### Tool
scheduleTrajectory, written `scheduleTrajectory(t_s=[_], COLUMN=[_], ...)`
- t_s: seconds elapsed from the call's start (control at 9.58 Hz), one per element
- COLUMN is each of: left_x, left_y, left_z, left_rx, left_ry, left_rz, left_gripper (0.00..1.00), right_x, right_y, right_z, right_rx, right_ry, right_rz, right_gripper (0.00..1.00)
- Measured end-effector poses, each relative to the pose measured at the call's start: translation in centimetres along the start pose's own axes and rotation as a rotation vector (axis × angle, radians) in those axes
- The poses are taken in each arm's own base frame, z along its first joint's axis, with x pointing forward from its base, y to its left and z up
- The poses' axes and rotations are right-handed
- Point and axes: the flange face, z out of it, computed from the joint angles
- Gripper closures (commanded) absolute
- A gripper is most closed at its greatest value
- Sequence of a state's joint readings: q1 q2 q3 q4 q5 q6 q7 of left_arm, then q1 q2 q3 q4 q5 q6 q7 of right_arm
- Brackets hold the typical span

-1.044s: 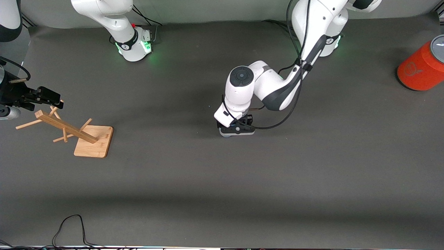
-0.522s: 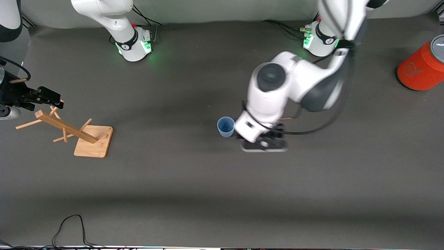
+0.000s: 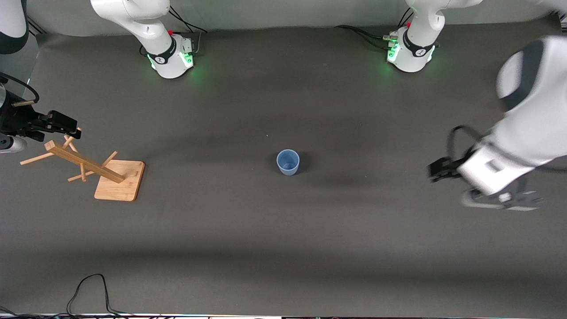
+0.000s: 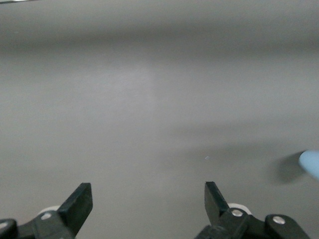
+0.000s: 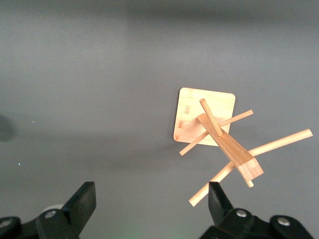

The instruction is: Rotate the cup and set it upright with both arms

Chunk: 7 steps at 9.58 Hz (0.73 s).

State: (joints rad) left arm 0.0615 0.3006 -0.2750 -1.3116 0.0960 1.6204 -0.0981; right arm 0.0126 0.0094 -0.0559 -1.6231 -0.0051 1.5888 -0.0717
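The light-blue cup (image 3: pixel 288 162) stands upright, mouth up, alone near the middle of the table. Its edge shows in the left wrist view (image 4: pixel 310 163). My left gripper (image 3: pixel 443 170) is open and empty, up in the air over the left arm's end of the table, well apart from the cup. In its wrist view (image 4: pixel 148 191) only bare mat lies between the fingers. My right gripper (image 3: pixel 66 126) is open and empty, waiting over the wooden rack at the right arm's end; its wrist view (image 5: pixel 152 196) looks down on the rack.
A wooden peg rack (image 3: pixel 88 166) on a square base (image 5: pixel 204 114) stands toward the right arm's end. A black cable (image 3: pixel 88 288) lies at the table edge nearest the front camera. The two green-lit bases (image 3: pixel 175 57) stand along the back.
The left gripper has let go of the cup, risen and swung away toward the left arm's end. The cup stays upright where it was set. The right arm has not moved.
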Motion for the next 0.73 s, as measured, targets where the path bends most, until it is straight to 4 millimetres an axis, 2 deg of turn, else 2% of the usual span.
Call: scheduleTrajectory(t_s=[0.21, 0.31, 0.42, 0.52, 0.73], left_x=[-4.5, -7.0, -9.0, -10.3, -11.0], left_y=[-3.6, -4.1, -3.7, -3.3, -3.2], left_z=[0.0, 0.0, -0.7, -1.7, -2.6], left_rx=[-0.043, -0.039, -0.025, -0.015, -0.007], left_ry=[0.01, 0.002, -0.004, -0.007, -0.001], left_rz=[-0.019, -0.028, -0.028, -0.018, -0.004], left_gripper=[0.0, 0.0, 0.0, 0.0, 0.0], right_x=[0.0, 0.0, 0.0, 0.0, 0.0], right_y=[0.0, 0.0, 0.0, 0.0, 0.0], right_z=[0.0, 0.1, 0.1, 0.1, 0.1], right_rx=[0.0, 0.0, 0.0, 0.0, 0.0], right_ry=[-0.001, -0.001, -0.001, -0.001, -0.001], right_rz=[0.001, 0.001, 0.001, 0.001, 0.001], right_gripper=[0.0, 0.0, 0.0, 0.0, 0.0])
